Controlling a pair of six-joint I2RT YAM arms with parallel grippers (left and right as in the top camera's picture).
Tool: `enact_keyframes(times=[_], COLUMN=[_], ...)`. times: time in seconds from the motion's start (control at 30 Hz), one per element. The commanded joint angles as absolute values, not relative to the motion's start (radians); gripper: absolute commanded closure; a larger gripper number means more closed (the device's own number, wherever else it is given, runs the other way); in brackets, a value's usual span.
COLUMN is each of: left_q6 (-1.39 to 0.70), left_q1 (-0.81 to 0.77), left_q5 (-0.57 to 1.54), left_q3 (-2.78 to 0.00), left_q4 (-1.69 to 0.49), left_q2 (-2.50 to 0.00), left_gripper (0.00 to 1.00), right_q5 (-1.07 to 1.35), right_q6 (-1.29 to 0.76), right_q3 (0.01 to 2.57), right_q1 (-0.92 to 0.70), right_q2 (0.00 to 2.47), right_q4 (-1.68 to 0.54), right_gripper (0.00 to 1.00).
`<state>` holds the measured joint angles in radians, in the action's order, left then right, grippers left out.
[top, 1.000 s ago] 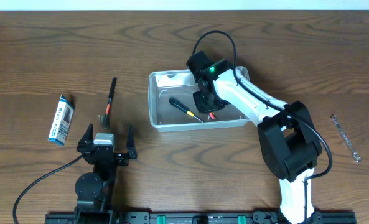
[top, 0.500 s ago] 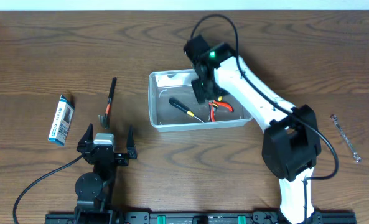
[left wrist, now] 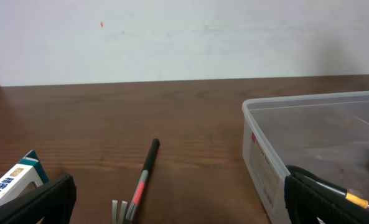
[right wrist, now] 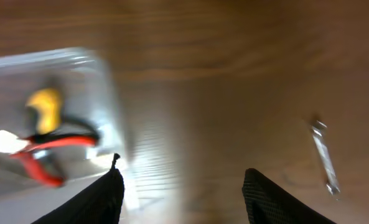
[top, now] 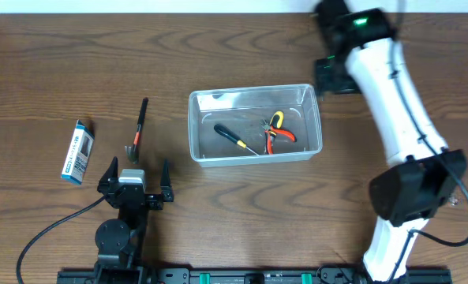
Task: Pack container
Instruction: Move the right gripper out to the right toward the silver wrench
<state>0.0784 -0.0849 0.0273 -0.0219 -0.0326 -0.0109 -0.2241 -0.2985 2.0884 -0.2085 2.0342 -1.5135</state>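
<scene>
The clear plastic container (top: 253,96) sits mid-table. Inside it lie a black-handled screwdriver (top: 234,138) and red-and-yellow pliers (top: 276,132). My right gripper (top: 333,76) is open and empty, above the table just right of the container's far right corner; its wrist view is blurred and shows the pliers (right wrist: 44,140) in the container (right wrist: 103,93). My left gripper (top: 134,183) is open and empty near the front edge. A small garden hoe with prongs lies just ahead of it, also in the left wrist view (left wrist: 142,180), with the container (left wrist: 259,149) to its right.
A blue-and-white box (top: 77,151) lies at the left, its corner in the left wrist view (left wrist: 13,180). A metal wrench (top: 439,175) lies at the far right, also in the right wrist view (right wrist: 324,155).
My right gripper has let go of the pliers, which now lie in the container. It rose and swung out to the right, past the container's far right corner. The left arm has not moved.
</scene>
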Motion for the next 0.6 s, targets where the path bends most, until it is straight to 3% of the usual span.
enact_keyframes(times=[0.0,0.23,0.57], left_q6=[0.076,0.076,0.076], left_q1=[-0.079,-0.079,-0.079], left_q5=[0.019,0.018,0.018], left_q3=[-0.004,-0.004,-0.004], left_q4=[-0.070,-0.070,-0.070], left_q2=[-0.006,-0.006,-0.006], left_gripper=[0.02,0.02,0.02], right_q5=[-0.247,-0.248,-0.253], right_q6=[-0.239,-0.150,-0.139], right_q3=[2.084,2.001,1.674], right_q1=[-0.125,0.006,0.152], right_q2=[2.025,2.025,2.025], right_q4=[-1.531,-1.533,-1.397], right_gripper=[0.39,0.39,0.37])
